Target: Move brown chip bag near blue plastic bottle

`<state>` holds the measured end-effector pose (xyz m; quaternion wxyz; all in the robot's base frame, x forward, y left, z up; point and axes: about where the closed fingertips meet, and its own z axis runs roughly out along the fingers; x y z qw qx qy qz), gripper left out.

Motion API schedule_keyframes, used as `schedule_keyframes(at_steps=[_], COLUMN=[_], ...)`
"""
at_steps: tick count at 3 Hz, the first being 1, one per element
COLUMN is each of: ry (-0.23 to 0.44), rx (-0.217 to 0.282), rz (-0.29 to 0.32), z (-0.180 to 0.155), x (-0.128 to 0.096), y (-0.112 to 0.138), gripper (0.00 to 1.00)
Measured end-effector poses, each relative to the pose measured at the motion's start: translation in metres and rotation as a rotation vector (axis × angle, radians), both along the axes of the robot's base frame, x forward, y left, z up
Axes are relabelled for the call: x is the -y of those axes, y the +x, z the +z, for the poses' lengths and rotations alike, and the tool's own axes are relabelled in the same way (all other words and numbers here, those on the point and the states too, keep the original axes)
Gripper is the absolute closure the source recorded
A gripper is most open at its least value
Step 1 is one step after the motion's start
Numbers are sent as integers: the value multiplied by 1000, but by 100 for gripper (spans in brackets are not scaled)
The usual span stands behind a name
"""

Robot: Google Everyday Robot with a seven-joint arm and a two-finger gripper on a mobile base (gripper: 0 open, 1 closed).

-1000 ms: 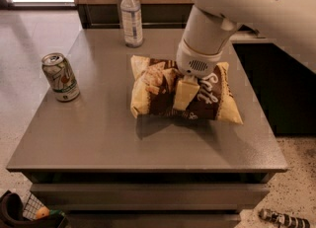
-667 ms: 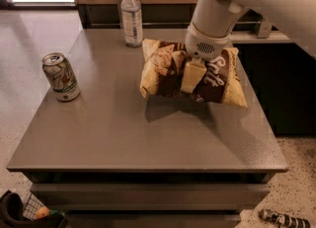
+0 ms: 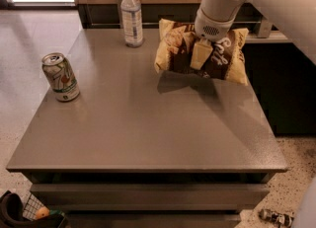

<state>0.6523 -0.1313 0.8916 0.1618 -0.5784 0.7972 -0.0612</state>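
- Camera view: the hand [image 3: 200, 54] is hanging over the far right part of the surface [image 3: 148, 138], at the end of the white arm [image 3: 222, 0] reaching in from the upper right.
- The hand is pinching the brown chip bag [image 3: 173, 49] at its dark middle; one pale finger [image 3: 199, 57] is lying across the front of the bag.
- The brown chip bag is hanging clear of the surface, tilted, with its shadow falling on the surface beneath it.
- The blue plastic bottle [image 3: 131, 17] is standing upright at the far edge, left of the bag, near it but not touching.
- A green-and-white can [image 3: 60, 77] is standing upright near the left edge, well apart from both.
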Motion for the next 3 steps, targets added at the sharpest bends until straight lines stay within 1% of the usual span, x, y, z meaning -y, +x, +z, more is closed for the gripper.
schedule_keyframes(at_steps=[1,2,3], ry=[-23,-17,3], rx=[60,133,197], rz=[-62,-118,-124], z=[11,27,41], x=[23,41,38], y=[39,75,102], gripper=[100,100,100])
